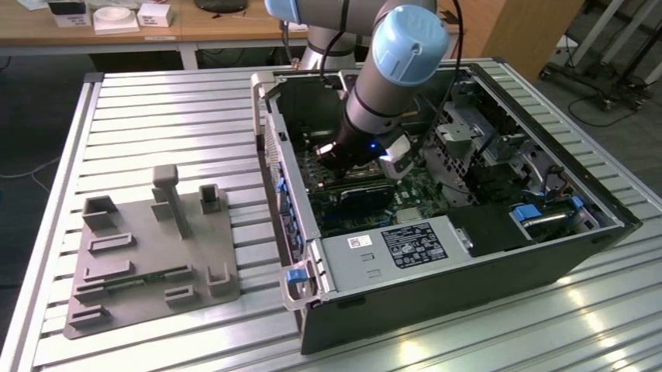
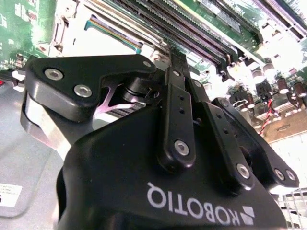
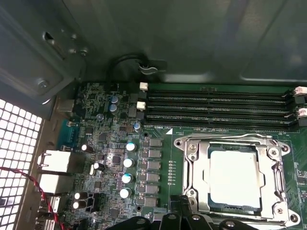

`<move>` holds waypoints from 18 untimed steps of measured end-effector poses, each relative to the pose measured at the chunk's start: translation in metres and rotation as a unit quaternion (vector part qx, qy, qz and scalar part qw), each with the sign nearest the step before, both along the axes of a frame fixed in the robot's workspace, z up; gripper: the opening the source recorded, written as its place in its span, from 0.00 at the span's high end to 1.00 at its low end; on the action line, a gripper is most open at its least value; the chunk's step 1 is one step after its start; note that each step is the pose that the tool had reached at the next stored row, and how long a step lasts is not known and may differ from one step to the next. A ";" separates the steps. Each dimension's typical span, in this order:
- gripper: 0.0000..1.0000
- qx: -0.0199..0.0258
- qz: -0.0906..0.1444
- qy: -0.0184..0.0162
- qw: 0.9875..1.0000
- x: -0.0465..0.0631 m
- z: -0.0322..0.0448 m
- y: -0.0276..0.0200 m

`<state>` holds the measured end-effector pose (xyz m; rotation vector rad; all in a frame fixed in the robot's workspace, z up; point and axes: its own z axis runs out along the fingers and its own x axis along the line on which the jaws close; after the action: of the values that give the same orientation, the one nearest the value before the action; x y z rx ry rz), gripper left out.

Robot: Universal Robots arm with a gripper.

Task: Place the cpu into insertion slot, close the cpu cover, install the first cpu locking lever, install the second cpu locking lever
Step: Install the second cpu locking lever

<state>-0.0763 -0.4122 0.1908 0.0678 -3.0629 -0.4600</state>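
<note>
The cpu (image 3: 236, 178) lies flat in the insertion slot (image 3: 268, 213), showing as a pale square in the first wrist view, and the cpu cover (image 3: 203, 165) appears to be folded down around it, its silvery frame bordering the chip on all sides. A thin wire lever (image 3: 225, 139) runs along the frame's edge toward the memory slots (image 3: 216, 108); whether it is hooked under its catch cannot be told. Judging from this, placing the chip and closing the cover look done, and the work in hand seems to be the locking levers. The gripper (image 3: 184, 211) sits just beside the socket, at about seven o'clock from the chip in the first wrist view, its black linkage showing at the frame's near corner; in the second wrist view its fingers (image 2: 175, 72) seem drawn close together with nothing seen between them, and the pincer is fully shut, holding nothing. In the exterior view the arm (image 1: 377, 101) reaches down into the open black computer case (image 1: 455, 287), which lies on a slatted metal table (image 1: 166, 116); a grey fixture plate (image 1: 145, 256) lies at about nine o'clock from the case. Seating a lever would call for a firm, steady press down and sideways under its hook, without slipping onto the nearby capacitors (image 3: 128, 163).
</note>
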 end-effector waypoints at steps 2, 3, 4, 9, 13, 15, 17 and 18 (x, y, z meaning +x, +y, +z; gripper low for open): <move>0.90 0.000 0.000 0.000 1.000 0.000 -0.0004 0.0002; 0.90 0.000 0.000 0.000 1.000 0.000 -0.0006 0.0002; 0.90 -0.001 0.000 0.000 1.000 0.000 -0.0008 0.0003; 0.90 -0.015 0.000 0.000 1.000 0.000 -0.0008 0.0004; 0.90 -0.018 0.001 0.000 1.000 0.000 -0.0007 0.0007; 0.90 -0.018 0.001 0.000 1.000 0.000 0.0001 0.0011; 0.90 -0.018 0.001 0.000 1.000 0.000 0.0025 0.0015; 0.90 -0.018 0.001 0.000 1.000 0.000 0.0039 0.0017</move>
<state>-0.0763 -0.4105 0.1948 0.0684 -3.0699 -0.4048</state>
